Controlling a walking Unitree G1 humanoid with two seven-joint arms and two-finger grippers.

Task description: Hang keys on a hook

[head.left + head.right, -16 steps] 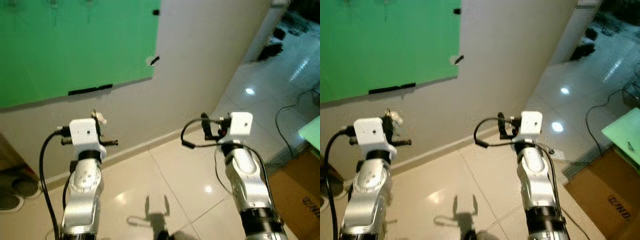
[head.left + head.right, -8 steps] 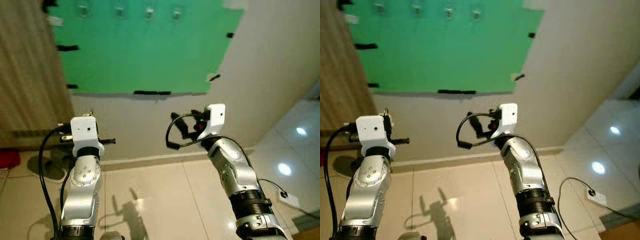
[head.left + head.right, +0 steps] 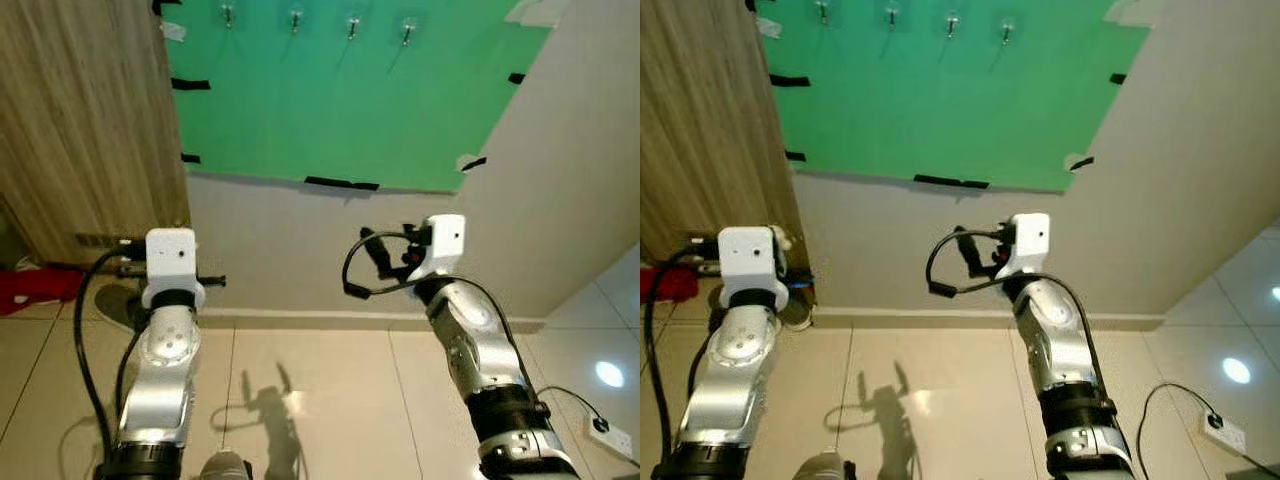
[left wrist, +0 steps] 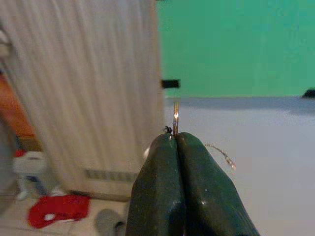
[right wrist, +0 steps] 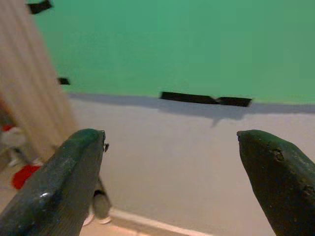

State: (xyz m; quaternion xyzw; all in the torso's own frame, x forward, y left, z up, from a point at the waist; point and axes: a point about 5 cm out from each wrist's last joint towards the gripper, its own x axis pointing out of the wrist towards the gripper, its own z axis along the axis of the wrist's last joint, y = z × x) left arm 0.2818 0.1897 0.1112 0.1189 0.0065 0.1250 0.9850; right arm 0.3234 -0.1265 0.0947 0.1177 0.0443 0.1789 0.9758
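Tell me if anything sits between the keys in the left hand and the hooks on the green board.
Nothing visible does. The left hand is shut on the thin metal keys, and the row of small metal hooks sits high on the green board, with open air and bare grey wall between.

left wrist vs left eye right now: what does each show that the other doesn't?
Left wrist: the left gripper seen close, fingers pressed shut on the keys, a thin metal piece standing up between the tips and a bit of ring off to one side.

Left eye: four hooks in a row along the top of the green board, both silver arms, and the right gripper raised toward the wall below the board.

Both: the green board with its black tape strips, the wooden panel, a red item on the floor.
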